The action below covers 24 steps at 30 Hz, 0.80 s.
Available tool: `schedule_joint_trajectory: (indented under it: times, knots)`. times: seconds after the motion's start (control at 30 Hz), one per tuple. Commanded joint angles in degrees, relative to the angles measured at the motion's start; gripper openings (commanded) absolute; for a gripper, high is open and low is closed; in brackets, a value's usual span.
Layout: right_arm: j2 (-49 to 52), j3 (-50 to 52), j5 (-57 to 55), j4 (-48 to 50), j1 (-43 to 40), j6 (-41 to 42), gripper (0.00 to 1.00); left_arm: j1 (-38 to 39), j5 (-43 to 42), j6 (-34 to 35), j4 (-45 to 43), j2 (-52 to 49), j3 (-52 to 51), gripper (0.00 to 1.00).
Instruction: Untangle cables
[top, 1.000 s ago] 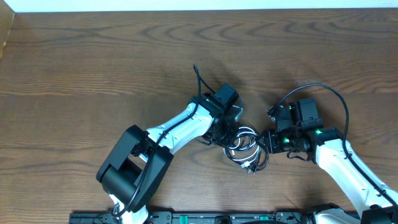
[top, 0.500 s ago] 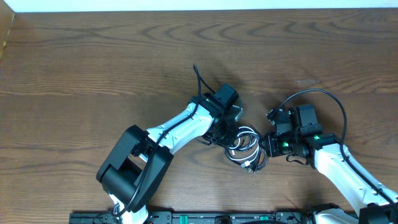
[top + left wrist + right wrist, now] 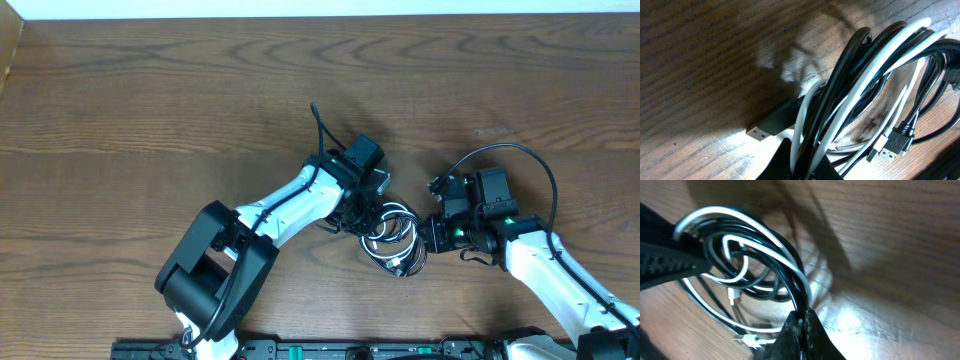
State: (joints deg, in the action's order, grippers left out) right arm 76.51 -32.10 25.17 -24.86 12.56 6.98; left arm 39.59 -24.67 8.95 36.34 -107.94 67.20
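On the dark wooden table (image 3: pixel 150 100), the left hand (image 3: pixel 369 214) and right hand (image 3: pixel 429 234) each pinch the looped cables (image 3: pixel 396 233).

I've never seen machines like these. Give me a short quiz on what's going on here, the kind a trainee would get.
1. True or false: the cables lie apart in straight lines.
2. Which colours are the cables? A) black and white B) red and blue C) all yellow
3. How many claws are closed on the cables?

Key
1. False: they are looped together in one bundle.
2. A.
3. Two: the left claw and the right claw each grip the bundle from opposite sides.
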Motion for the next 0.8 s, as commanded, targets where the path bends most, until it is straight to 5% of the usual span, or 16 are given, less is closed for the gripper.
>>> schedule_joint_trajectory:
  times: [0.0, 0.13, 0.23, 0.33, 0.4, 0.5, 0.77]
  knots:
    - [0.44, 0.33, -10.95, -2.1, -0.15, 5.55, 0.01, -0.13, 1.16, -0.55, 0.31, 0.48, -0.13, 0.07]
    - [0.44, 0.33, -35.91, -12.37, -0.15, 30.47, 0.01, -0.13, 1.16, -0.55, 0.31, 0.48, -0.13, 0.07]
    - [0.44, 0.35, -41.35, -17.09, -0.15, 37.68, 0.01, -0.13, 1.16, -0.55, 0.33, 0.48, -0.13, 0.07]
    - [0.44, 0.35, -41.03, -17.16, -0.15, 37.83, 0.07, -0.13, 1.16, -0.55, 0.31, 0.48, -0.13, 0.07]
    - [0.44, 0.35, -39.65, -16.15, -0.15, 37.77, 0.27, -0.13, 1.16, -0.55, 0.31, 0.48, -0.13, 0.07]
    - [0.44, 0.35, -35.6, -12.7, -0.13, 34.97, 0.43, -0.13, 1.16, -0.55, 0.31, 0.48, -0.13, 0.07]
    - [0.42, 0.35, -8.52, 1.09, -0.13, 10.4, 0.62, -0.13, 1.16, -0.55, 0.31, 0.48, -0.13, 0.07]
